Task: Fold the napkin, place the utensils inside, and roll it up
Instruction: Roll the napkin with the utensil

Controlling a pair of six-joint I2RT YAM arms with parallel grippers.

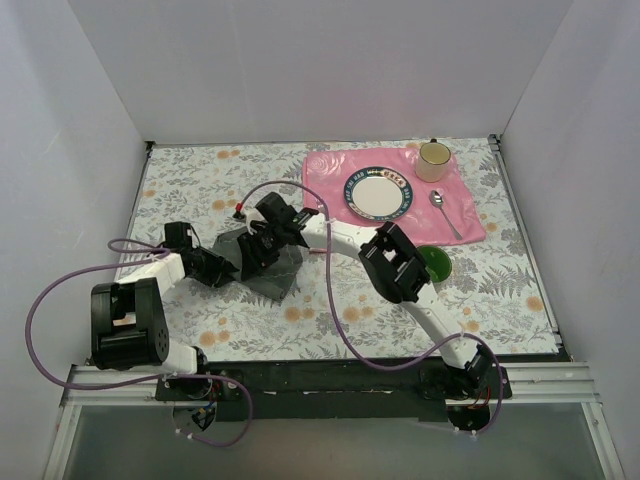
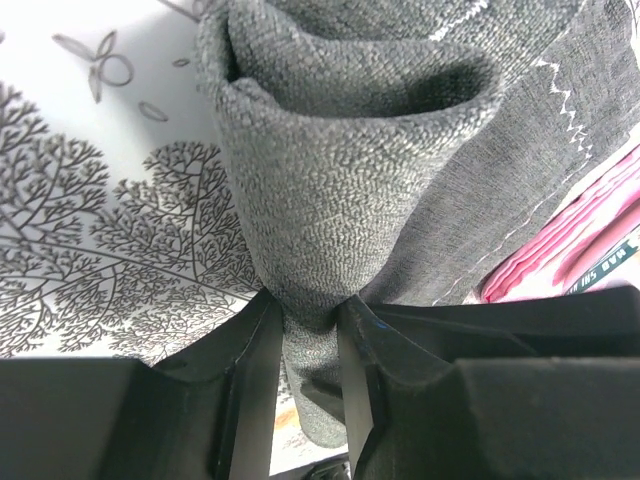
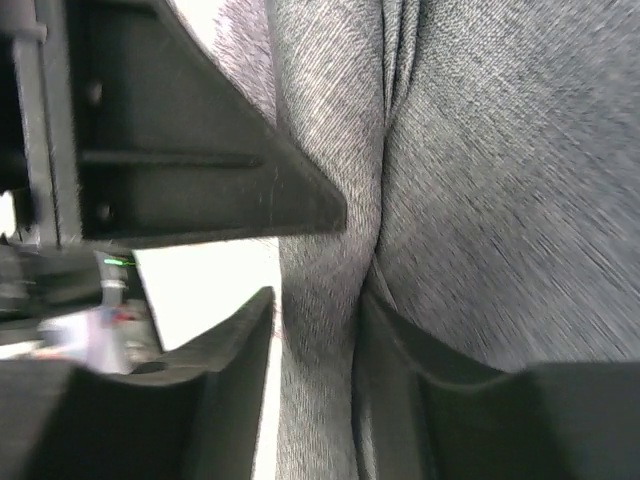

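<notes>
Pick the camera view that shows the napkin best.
Left wrist: the napkin fills it, sharp, its folded layers pinched by the left gripper. The top view shows only a dark patch, partly hidden; the right wrist shows blurred cloth.

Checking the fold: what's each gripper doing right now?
Left gripper: shut on the dark grey cloth napkin.
Right gripper: napkin between its jaws; grip cannot be told.
</notes>
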